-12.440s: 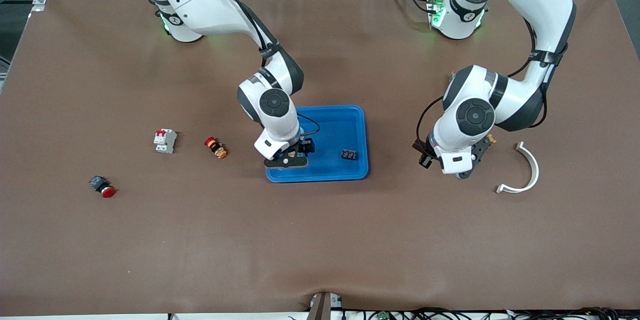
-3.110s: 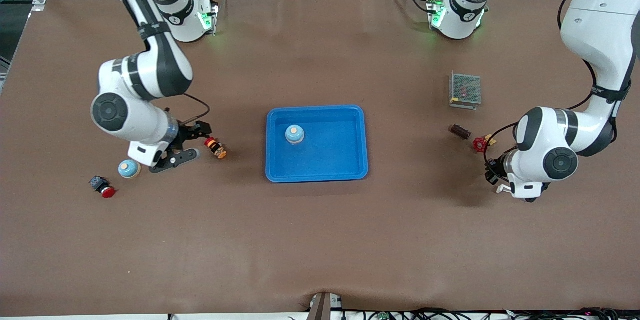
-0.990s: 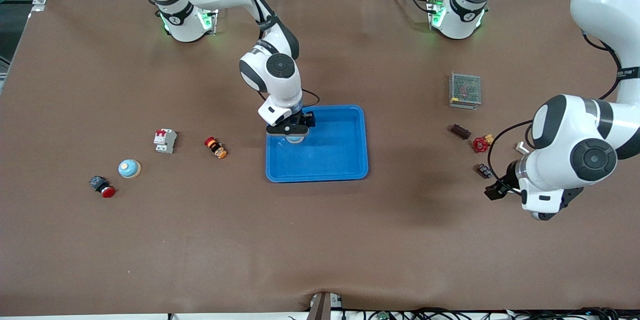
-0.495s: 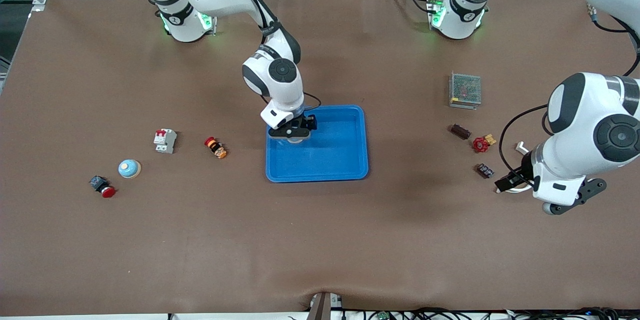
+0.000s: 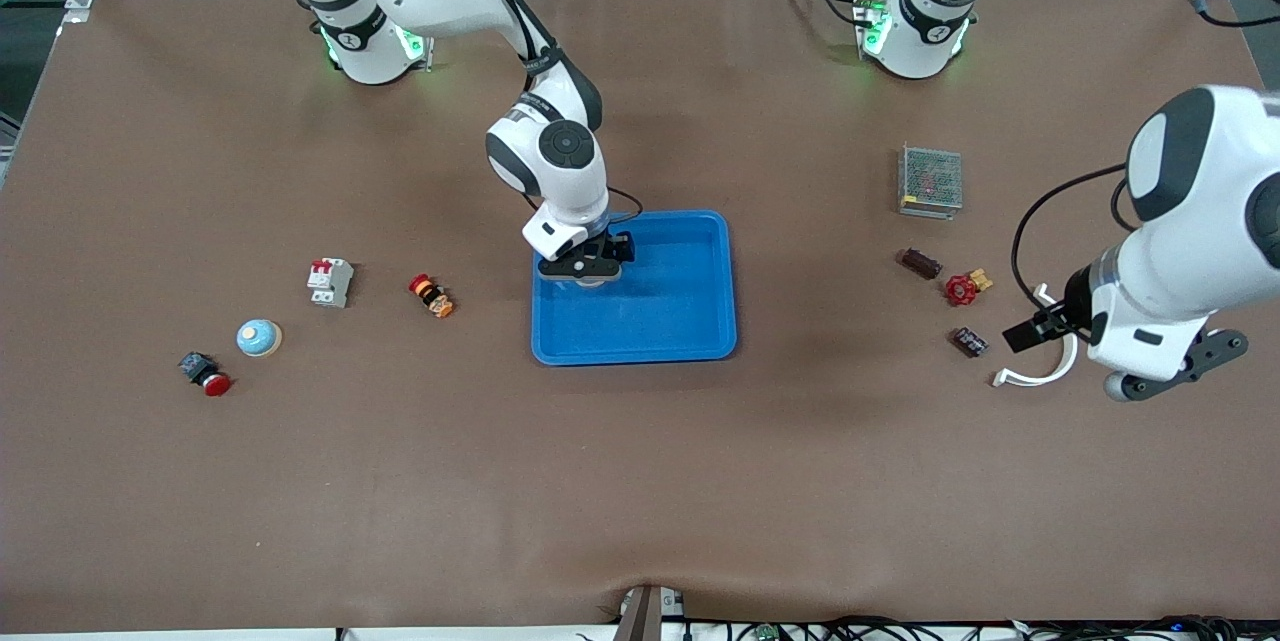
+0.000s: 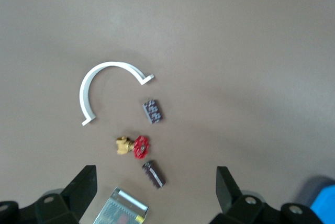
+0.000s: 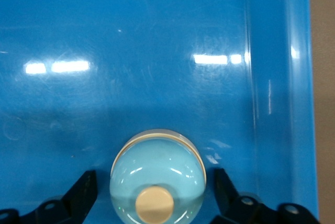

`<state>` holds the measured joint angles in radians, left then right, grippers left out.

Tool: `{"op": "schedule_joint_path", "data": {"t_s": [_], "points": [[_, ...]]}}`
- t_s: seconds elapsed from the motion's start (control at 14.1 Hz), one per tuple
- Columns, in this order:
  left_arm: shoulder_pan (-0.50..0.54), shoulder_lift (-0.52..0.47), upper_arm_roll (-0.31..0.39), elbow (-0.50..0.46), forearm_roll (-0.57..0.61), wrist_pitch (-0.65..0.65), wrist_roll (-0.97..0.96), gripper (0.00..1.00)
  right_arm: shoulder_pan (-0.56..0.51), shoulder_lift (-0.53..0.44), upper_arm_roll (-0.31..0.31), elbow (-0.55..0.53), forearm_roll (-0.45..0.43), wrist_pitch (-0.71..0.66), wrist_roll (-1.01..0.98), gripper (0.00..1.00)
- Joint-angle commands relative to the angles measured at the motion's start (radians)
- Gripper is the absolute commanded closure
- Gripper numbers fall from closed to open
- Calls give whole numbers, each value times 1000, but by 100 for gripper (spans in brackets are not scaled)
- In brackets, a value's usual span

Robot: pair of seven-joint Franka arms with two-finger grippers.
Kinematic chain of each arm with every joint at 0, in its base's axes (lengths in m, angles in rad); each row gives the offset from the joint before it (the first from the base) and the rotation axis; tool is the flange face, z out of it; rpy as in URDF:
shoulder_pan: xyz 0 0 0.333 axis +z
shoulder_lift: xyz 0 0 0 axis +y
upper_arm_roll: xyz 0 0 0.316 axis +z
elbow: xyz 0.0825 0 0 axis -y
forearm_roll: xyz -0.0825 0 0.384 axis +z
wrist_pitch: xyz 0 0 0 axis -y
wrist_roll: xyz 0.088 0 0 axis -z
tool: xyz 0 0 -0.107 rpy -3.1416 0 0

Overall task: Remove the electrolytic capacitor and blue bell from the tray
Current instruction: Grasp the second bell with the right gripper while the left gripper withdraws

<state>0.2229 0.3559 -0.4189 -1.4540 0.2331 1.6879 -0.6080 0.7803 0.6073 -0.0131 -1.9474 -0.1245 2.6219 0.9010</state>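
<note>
Two bells: one [image 5: 259, 337] on the bench [image 5: 640, 481] toward the right arm's end, one [image 7: 157, 177] in the tray [image 5: 690, 321] at mid-bench, between the spread fingers of the right end effector [image 5: 580, 270]. Two capacitors [image 5: 968, 342] toward the left arm's end. Left end effector [image 5: 1150, 376], open, has drifted toward that edge. No legible writing.

Even overhead light — white glare streaks on tray [image 7: 272, 51].
</note>
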Motion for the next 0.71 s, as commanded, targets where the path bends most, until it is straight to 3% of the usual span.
{"op": "schedule_joint_path", "data": {"t_s": [0.0, 0.28, 0.64], "points": [[-101, -96, 123, -26, -31, -66, 95, 0, 13, 11, -11, 16, -26, 3, 59, 16], [-145, -175, 181, -71, -58, -71, 177, 0, 13, 9, -10, 27, -26, 0, 79, 50], [-171, -258, 227, -89, -121, -79, 279, 0, 11, -20, -10, 35, -26, -23, 61, 51]]}}
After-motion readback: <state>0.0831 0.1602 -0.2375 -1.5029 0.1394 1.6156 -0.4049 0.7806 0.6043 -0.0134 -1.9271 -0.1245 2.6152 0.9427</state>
